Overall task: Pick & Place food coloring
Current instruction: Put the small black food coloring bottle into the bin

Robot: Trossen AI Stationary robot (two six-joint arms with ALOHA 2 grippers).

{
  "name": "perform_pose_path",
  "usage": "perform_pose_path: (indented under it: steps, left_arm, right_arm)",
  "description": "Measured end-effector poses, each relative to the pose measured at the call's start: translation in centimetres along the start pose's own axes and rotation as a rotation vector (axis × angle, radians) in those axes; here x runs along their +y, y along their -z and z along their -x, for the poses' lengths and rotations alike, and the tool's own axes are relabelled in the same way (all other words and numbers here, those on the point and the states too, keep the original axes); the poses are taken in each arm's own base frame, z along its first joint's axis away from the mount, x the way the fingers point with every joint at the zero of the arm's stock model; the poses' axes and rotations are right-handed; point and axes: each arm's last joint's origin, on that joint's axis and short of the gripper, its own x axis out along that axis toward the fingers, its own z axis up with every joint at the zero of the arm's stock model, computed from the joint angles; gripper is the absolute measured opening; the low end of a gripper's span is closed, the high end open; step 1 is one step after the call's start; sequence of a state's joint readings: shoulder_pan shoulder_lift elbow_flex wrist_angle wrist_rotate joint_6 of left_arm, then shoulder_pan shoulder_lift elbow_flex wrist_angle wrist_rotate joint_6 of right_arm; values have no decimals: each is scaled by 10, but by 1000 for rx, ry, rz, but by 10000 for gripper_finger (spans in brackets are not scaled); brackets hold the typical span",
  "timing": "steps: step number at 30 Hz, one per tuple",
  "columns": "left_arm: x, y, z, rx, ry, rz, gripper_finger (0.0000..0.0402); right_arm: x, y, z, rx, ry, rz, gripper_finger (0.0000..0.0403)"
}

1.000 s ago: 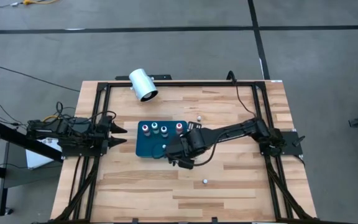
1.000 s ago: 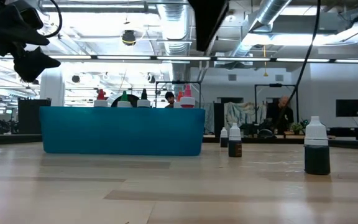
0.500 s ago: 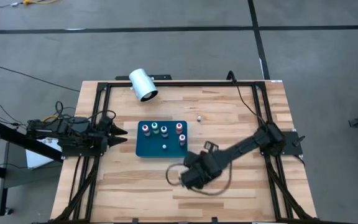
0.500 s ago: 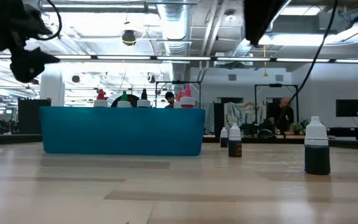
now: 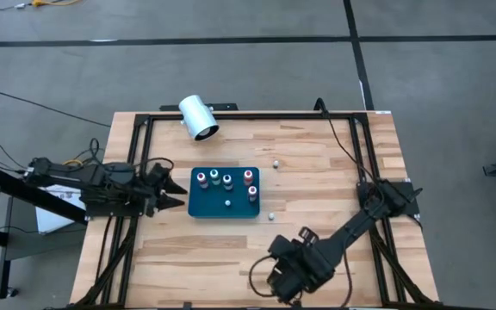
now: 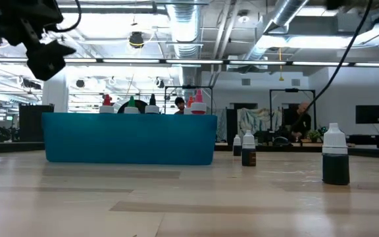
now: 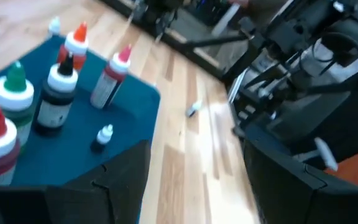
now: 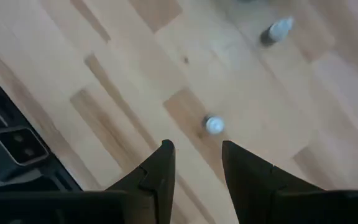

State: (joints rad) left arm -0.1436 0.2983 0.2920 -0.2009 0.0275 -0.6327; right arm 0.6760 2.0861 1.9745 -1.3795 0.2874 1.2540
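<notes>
- High view: the right gripper has swung away from the teal tray to the table's near edge; six bottles stand in the tray, so a placement looks finished.
- Low view: three dark bottles wait on the wood.
- Left wrist view: the left gripper gapes wide beside the tray, empty.
- Right wrist view: narrow, empty fingers hover over a loose bottle.

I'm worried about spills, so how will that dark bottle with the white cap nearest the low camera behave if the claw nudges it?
The dark bottle stands upright, taller than it is wide, so a push near its cap would probably tip it. Its body looks round, so once down it may roll across the smooth wooden table. It looks small, so probably light and easily knocked.
</notes>
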Motion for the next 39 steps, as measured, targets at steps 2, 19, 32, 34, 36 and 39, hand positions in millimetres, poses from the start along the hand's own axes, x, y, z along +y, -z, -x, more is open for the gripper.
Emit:
perform_pose_path:
  steps: [2, 19, 32, 34, 36, 39]
  left_arm:
    - [1, 2, -4, 33, -6, 1, 249]
    - [0, 1, -8, 29, -5, -45, 250]
    - [0, 1, -8, 33, -1, -61, 249]
    - [0, 1, -8, 33, -1, -61, 249]
    - [0, 1, -8, 33, -1, -61, 249]
    - [0, 1, -8, 33, -1, -62, 250]
  right_arm:
    - [2, 9, -7, 22, 12, -8, 120]
    - [-2, 31, -75, 33, 17, -60, 120]
    - [-6, 31, -94, -21, 14, -122, 120]
    - [-7, 29, -95, -31, 21, -125, 120]
    - [-9, 28, -95, -24, 38, -125, 120]
    - [-10, 27, -95, -25, 47, -126, 120]
